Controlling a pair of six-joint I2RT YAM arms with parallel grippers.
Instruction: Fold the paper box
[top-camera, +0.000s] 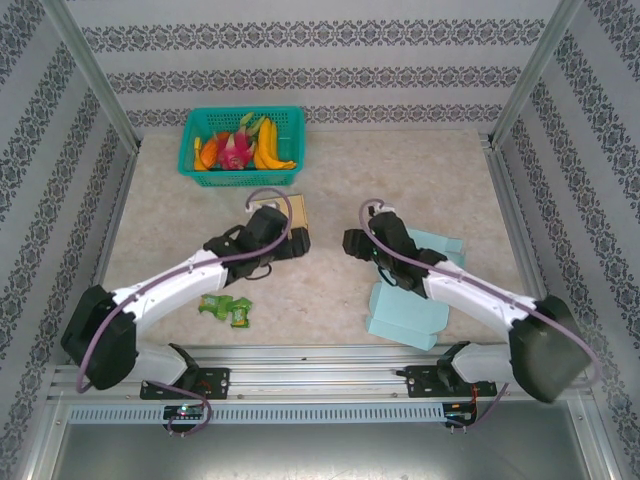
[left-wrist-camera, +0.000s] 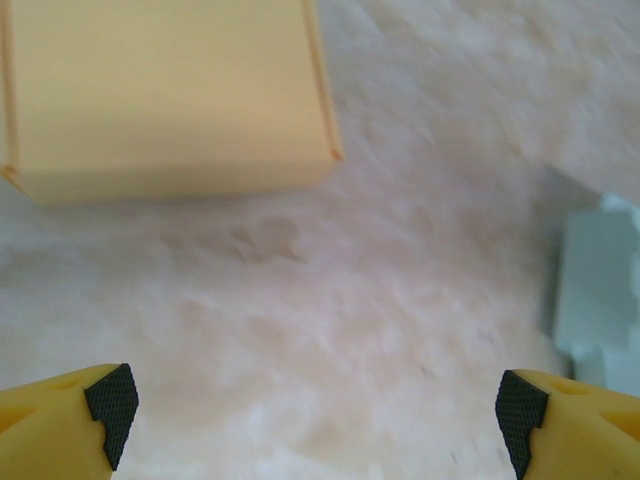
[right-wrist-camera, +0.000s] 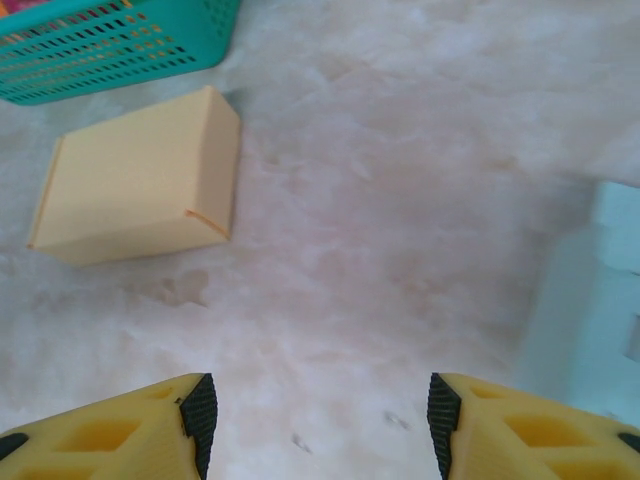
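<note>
The tan paper box (top-camera: 291, 209) lies closed on the table just beyond my left gripper (top-camera: 300, 246). In the left wrist view the box (left-wrist-camera: 170, 90) sits at the upper left, clear of my left gripper (left-wrist-camera: 315, 412), which is wide open over bare table. My right gripper (top-camera: 352, 242) hovers to the right of the box, also open with nothing in it (right-wrist-camera: 315, 420). In the right wrist view the box (right-wrist-camera: 140, 180) rests at the upper left. A flat light blue paper sheet lies under my right arm.
A green basket (top-camera: 190, 152) of fruit stands at the back left, its wall (right-wrist-camera: 100, 50) visible behind the box. A green packet (top-camera: 226, 309) lies by my left arm. The blue sheet (top-camera: 442, 245) lies at the right; its edge (left-wrist-camera: 600, 290) borders the left wrist view.
</note>
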